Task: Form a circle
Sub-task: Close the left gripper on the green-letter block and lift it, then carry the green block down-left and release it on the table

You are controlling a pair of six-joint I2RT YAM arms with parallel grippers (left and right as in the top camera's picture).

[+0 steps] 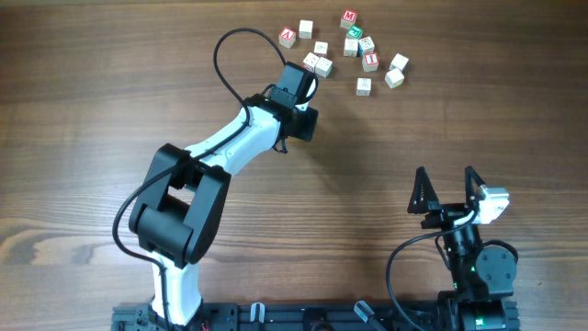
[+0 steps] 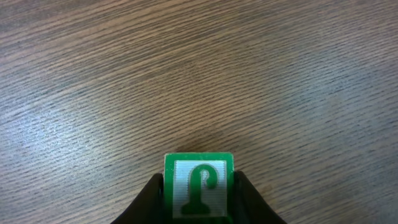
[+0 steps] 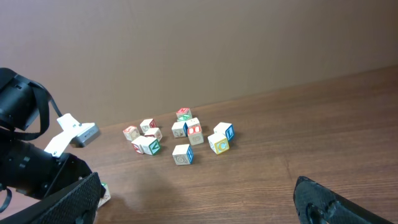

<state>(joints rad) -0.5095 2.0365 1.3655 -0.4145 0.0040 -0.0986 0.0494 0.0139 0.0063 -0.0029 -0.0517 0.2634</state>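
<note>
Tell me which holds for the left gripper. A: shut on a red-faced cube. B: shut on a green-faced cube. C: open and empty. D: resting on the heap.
B: the left wrist view shows the left gripper with dark fingers pressed against both sides of a green-faced cube.

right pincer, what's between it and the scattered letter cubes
Only bare table, shown in the overhead view, between the right pincer and the letter cubes.
</note>
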